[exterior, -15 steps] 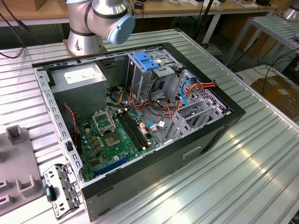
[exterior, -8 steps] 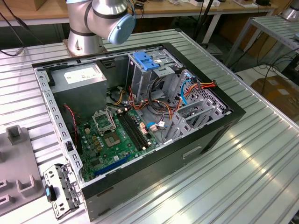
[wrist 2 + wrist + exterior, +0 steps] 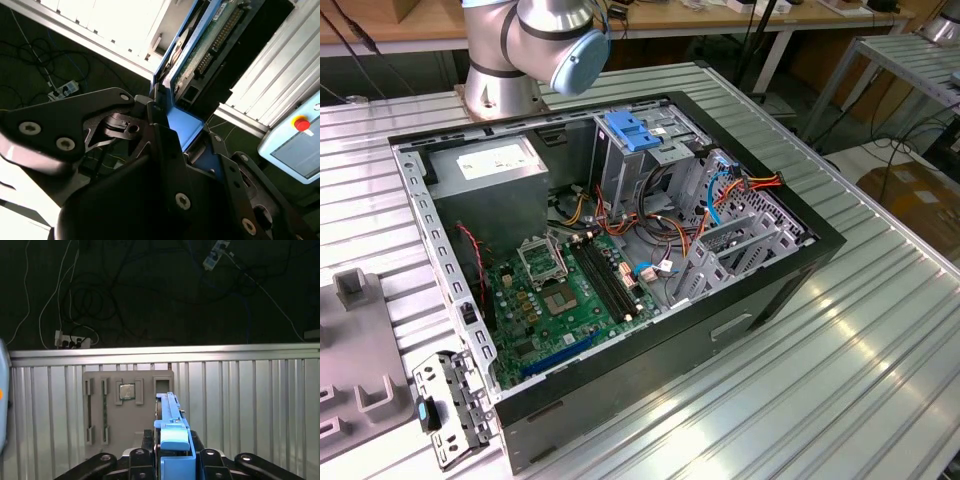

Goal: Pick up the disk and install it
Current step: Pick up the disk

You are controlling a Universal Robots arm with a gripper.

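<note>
Gripper [image 3: 172, 462] is clamped on the flat rectangular disk [image 3: 170, 410]. I see the black fingers [image 3: 143, 442] pressed against both sides of its blue plastic rail, and the disk sits edge-on between them. In the second wrist view the same gripper [image 3: 186, 134] holds the disk [image 3: 200, 50] with its green circuit-board face and connector row showing, blue rail along the edge. The disk is up in the air, clear of the ribbed aluminium table [image 3: 250, 405].

Beyond the disk in the first wrist view I see a flat grey fixture plate [image 3: 100, 440] on the table with a small square silver chip [image 3: 127, 390] seated in it. A white power strip [image 3: 72, 341] lies on the dark floor past the table edge.

In the exterior view, the silver arm base with its pale blue joint cap [image 3: 535, 40] stands at top centre. The open black tower computer case [image 3: 770, 290] lies on its side mid-frame, green motherboard [image 3: 560, 290] inside at lower left. The grey power-supply box [image 3: 495, 165] sits in its upper left corner, and the blue plastic latch [image 3: 632, 130] tops the metal drive cage at upper centre.
</note>
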